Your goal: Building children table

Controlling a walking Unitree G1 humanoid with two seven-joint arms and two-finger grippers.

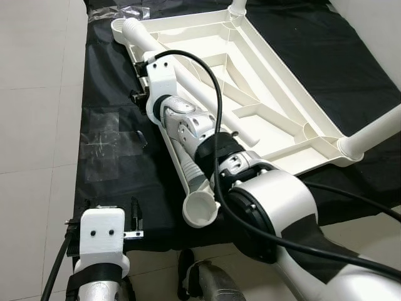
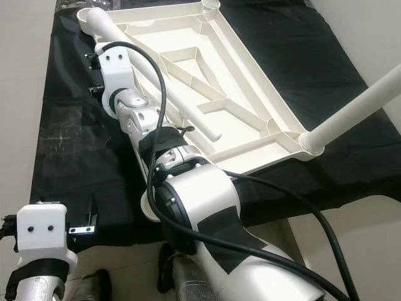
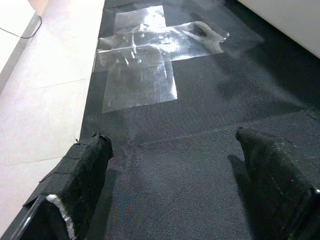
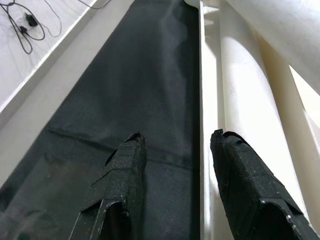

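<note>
- Tabletop (image 1: 263,81), one, white, lies upside down on a black mat (image 1: 113,182).
- Legs: two stand fitted; two loose legs lie on it.
- Right gripper (image 4: 175,150), fingers parted, straddles the tabletop's rim.
- Left gripper (image 3: 175,160) rests wide, well apart.

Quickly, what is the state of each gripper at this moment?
Left gripper: open, holding nothing, on the black mat.
Right gripper: open, holding nothing, beside the white table leg at the tabletop's edge.
</note>
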